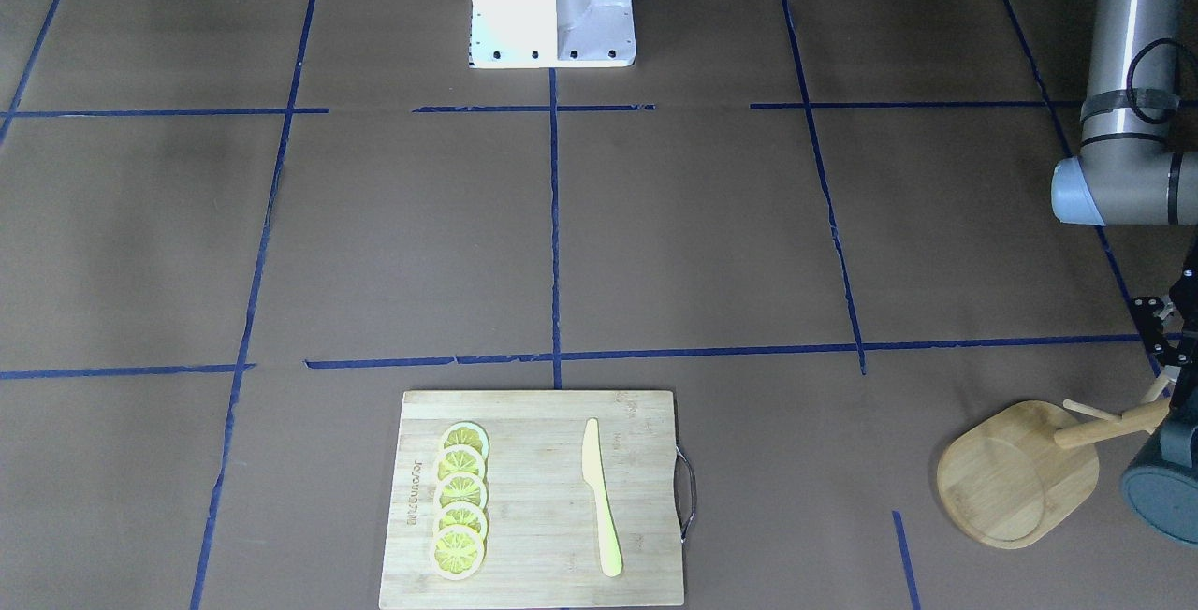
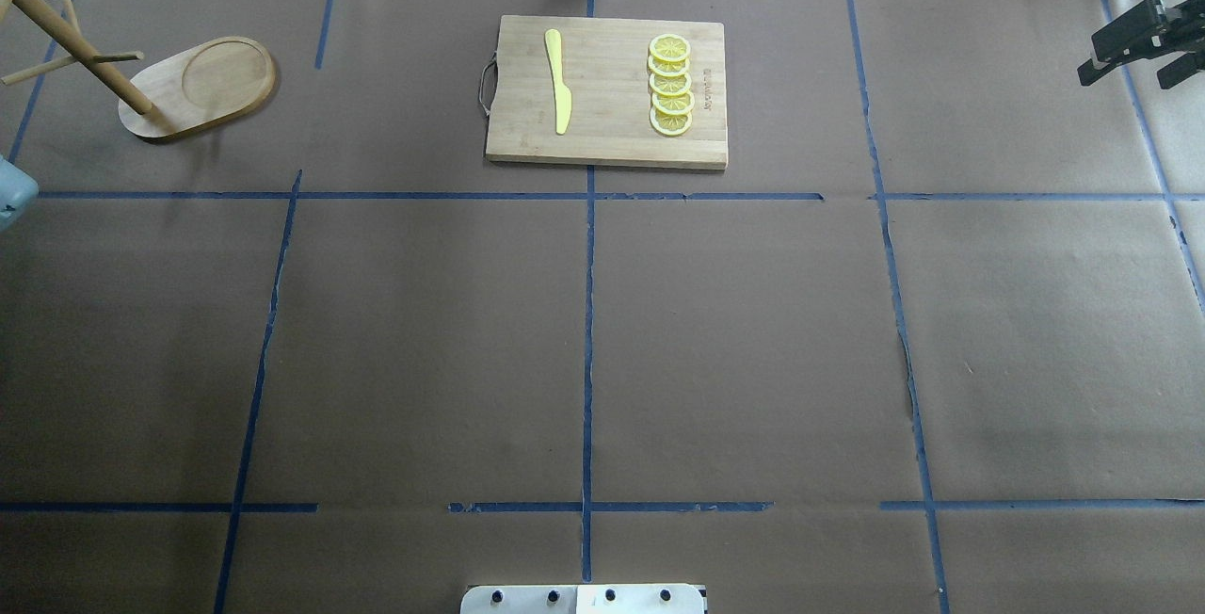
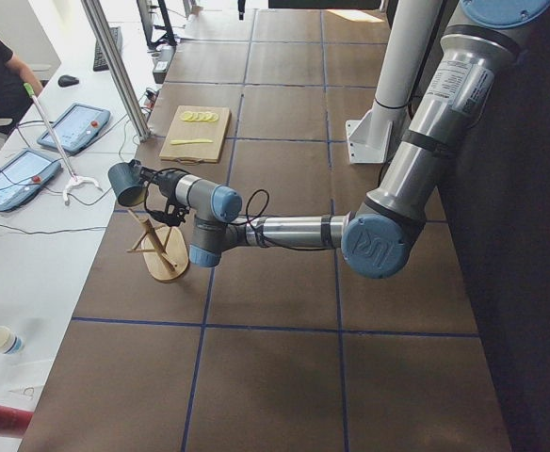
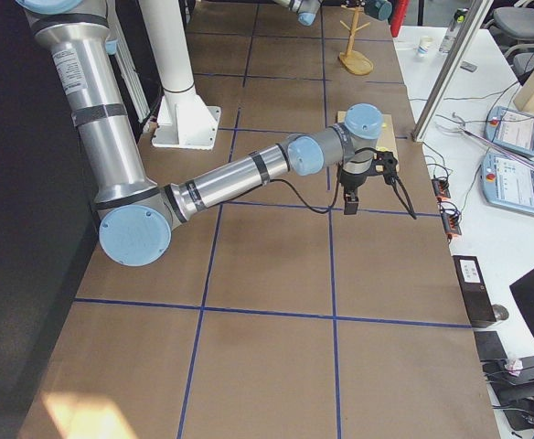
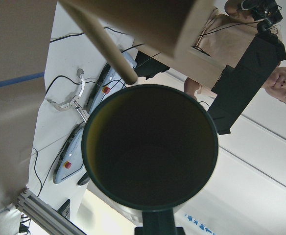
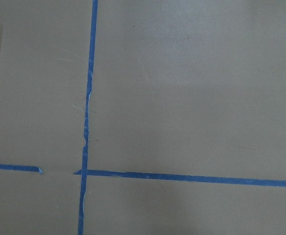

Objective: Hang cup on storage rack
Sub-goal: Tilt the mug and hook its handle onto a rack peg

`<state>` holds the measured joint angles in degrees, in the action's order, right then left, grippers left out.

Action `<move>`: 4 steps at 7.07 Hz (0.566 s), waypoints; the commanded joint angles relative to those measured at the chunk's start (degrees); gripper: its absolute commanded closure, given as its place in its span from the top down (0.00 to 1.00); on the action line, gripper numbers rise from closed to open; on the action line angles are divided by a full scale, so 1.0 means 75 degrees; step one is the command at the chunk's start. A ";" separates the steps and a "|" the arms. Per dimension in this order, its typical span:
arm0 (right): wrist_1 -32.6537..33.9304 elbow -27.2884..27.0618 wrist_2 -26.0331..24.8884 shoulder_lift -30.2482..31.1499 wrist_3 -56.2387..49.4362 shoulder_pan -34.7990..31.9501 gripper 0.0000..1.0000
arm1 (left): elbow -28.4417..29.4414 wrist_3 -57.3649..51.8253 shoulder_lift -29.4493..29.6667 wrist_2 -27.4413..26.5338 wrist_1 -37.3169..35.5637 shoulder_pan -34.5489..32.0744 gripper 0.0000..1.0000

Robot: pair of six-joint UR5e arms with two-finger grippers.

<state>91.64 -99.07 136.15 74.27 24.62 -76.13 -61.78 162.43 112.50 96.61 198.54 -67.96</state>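
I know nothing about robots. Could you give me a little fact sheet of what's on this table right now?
Cup: dark blue-grey, held in the air by the left end effector, rim close to a rack peg
Storage rack: wooden, upright, no cup hung yet
Right end effector: open, empty, over the table
Cutting board: five lemon slices and a yellow knife on it

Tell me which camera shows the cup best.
Exterior left: the whole cup shows, held near the rack. The left wrist view shows only its mouth; front-facing clips it at the edge; exterior right has it tiny; the others miss it.
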 commanded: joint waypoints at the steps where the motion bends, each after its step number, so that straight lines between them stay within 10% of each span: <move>1: 0.0004 -0.0044 -0.0001 -0.0012 -0.0001 -0.0021 1.00 | 0.0184 -0.0002 0.0163 -0.0014 0.0001 0.0014 0.00; 4: 0.0004 -0.0079 -0.0001 -0.0012 0.0022 -0.0021 1.00 | 0.0655 -0.0002 0.0399 -0.0072 0.0012 -0.0009 0.00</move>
<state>91.67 -99.57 136.14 74.19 24.71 -76.28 -57.59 162.42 115.32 96.12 198.60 -67.94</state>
